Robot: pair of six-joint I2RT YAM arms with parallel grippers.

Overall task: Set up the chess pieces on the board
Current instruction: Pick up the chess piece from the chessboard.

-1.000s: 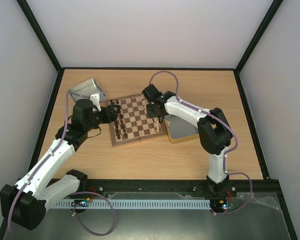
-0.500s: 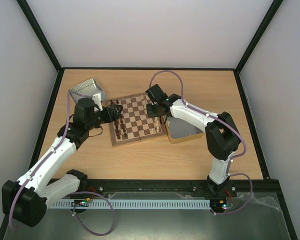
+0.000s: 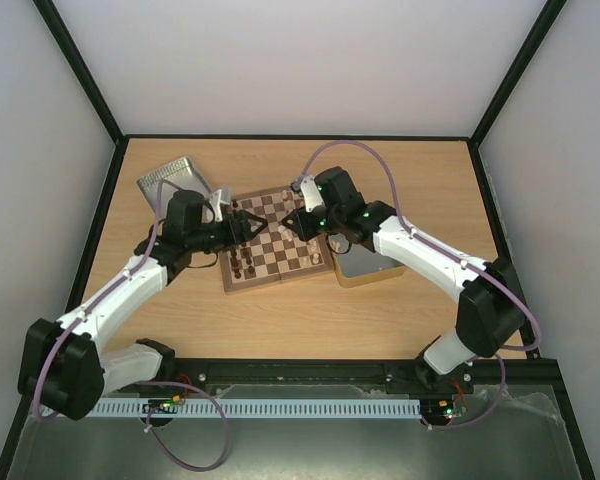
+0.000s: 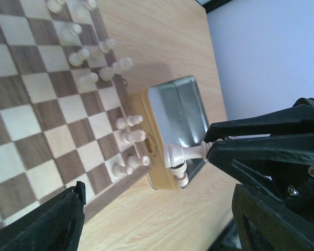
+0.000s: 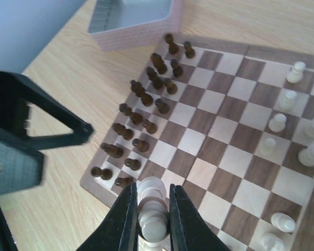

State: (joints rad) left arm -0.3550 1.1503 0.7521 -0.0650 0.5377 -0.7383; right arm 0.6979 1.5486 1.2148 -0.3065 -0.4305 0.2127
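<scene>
**Top view.** Your left pincer (image 3: 248, 226) and right pincer (image 3: 300, 224) hang nearly tip to tip above the board (image 3: 280, 250). What either one holds is too small to tell from here. The standing cream pieces (image 3: 316, 255) lie behind the right pincer, back toward its own arm.

**Left wrist.** Your left pincer's jaws stand wide apart with nothing between them. Just ahead of it, the right pincer nips a cream piece (image 4: 184, 155) by the head, with the base sticking out past the fingertips. The piece's long axis continues the line of the right fingers. In this view it runs roughly from one left jaw toward the other. Beyond the piece sits a tin (image 4: 178, 112), and the cream ranks stand farther out.

**Right wrist.** The right pincer is closed down narrow on that piece. You are looking almost straight along the piece, which points off the fingertips toward the squares below. The dark pieces (image 5: 141, 112) stand ahead and to the left of the fingers, and the cream ones are off to the right.

By my reading, the right arm already has the piece, and its home rows lie to the right of that pincer. The placement still seems to turn on passing it to the left pincer.
</scene>
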